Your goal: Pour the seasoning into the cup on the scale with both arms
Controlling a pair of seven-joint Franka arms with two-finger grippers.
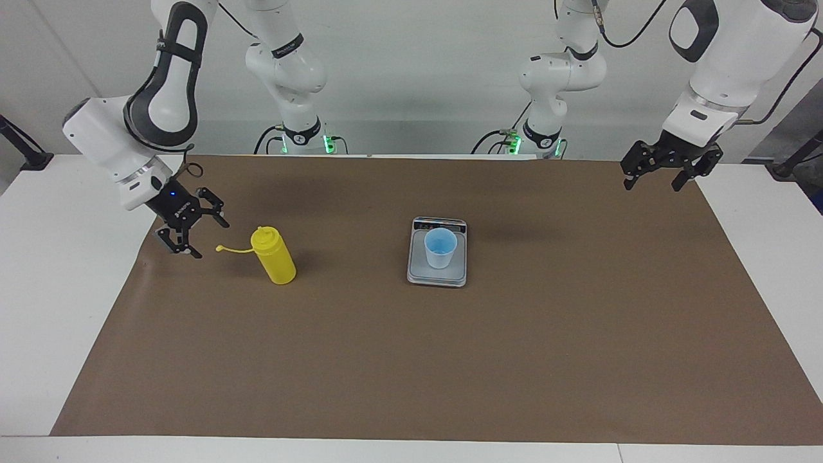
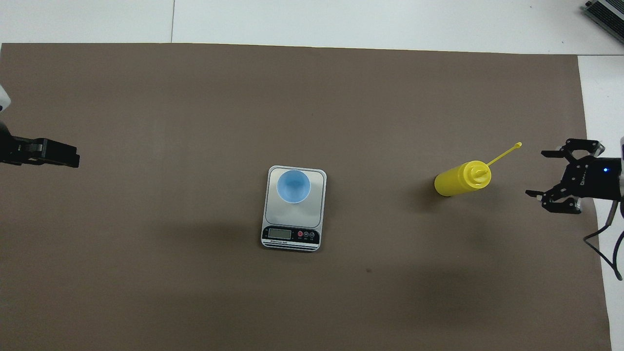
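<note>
The yellow seasoning bottle [image 1: 275,258] stands upright on the brown mat toward the right arm's end, its cap strap [image 1: 233,249] sticking out sideways. It also shows in the overhead view [image 2: 460,179]. My right gripper [image 1: 208,238] is open and empty, a short gap away from the strap's tip, over the mat's edge [image 2: 536,174]. The pale blue cup [image 1: 440,247] stands on the silver scale [image 1: 418,267] at mid-table, as the overhead view shows for the cup [image 2: 293,185] and the scale [image 2: 295,214]. My left gripper [image 1: 651,186] is open and empty, raised over the mat's edge at the left arm's end [image 2: 58,156], waiting.
The brown mat [image 1: 411,360] covers most of the white table [image 1: 51,289]. The scale's dark display strip [image 2: 291,235] faces the robots. A grey device [image 2: 604,12] lies at the table's corner farthest from the robots, at the right arm's end.
</note>
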